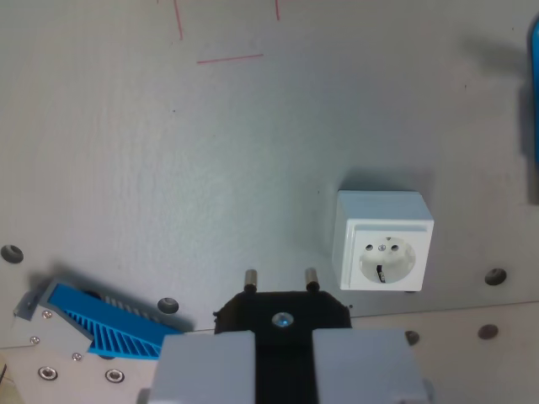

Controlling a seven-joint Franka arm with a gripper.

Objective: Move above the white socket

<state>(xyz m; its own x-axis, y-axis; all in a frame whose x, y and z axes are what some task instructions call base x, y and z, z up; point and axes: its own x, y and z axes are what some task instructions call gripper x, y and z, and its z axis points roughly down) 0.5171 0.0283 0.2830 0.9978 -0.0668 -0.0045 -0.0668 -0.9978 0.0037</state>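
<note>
Although your end effector (283, 337) is clamped on a black plug with 2 metal pins (282, 313), the white square plastic socket (383, 241) sits on the grey counter (168, 168) toward the wrist view's right, so alignment looks unfinished.

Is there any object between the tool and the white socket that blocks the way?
Nothing visible does. The tool holds a black plug at the bottom of the wrist view; the white socket sits up and to the wrist view's right, with only bare grey table between them.
</note>
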